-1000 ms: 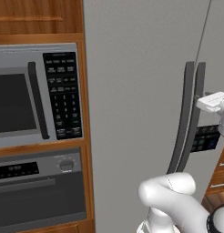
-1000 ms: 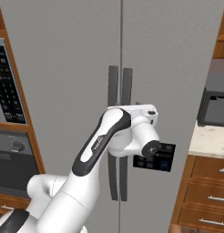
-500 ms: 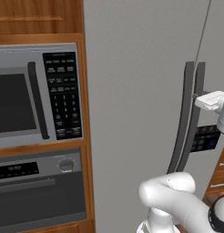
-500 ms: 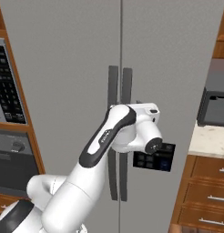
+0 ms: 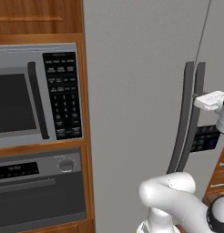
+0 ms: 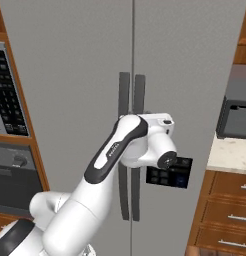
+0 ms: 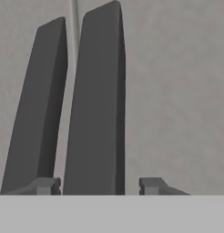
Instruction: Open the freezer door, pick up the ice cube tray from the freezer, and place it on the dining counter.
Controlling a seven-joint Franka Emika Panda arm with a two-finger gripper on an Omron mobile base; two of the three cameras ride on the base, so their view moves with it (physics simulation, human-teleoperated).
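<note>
Grey fridge doors stand shut, 2 dark handles meeting at the centre seam. Gripper (image 7: 98, 186) straddles one handle (image 7: 96, 100) of the freezer door (image 5: 136, 100), fingertips (image 7: 151, 185) apart, not yet clamped.

Freezer door (image 5: 136, 100) shut

Light-grey with a black control panel, upright, flush beside the neighbouring door; its curved dark handle (image 5: 183, 118) runs along the seam edge.

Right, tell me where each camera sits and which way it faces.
Left base view: behind the arm's left, facing the freezer door and microwave; white arm lower right.
Right base view: behind the right, facing both fridge doors; arm from lower left.
Hand view: on the hand, facing the door handle between the fingers.
All share the handles.
</note>
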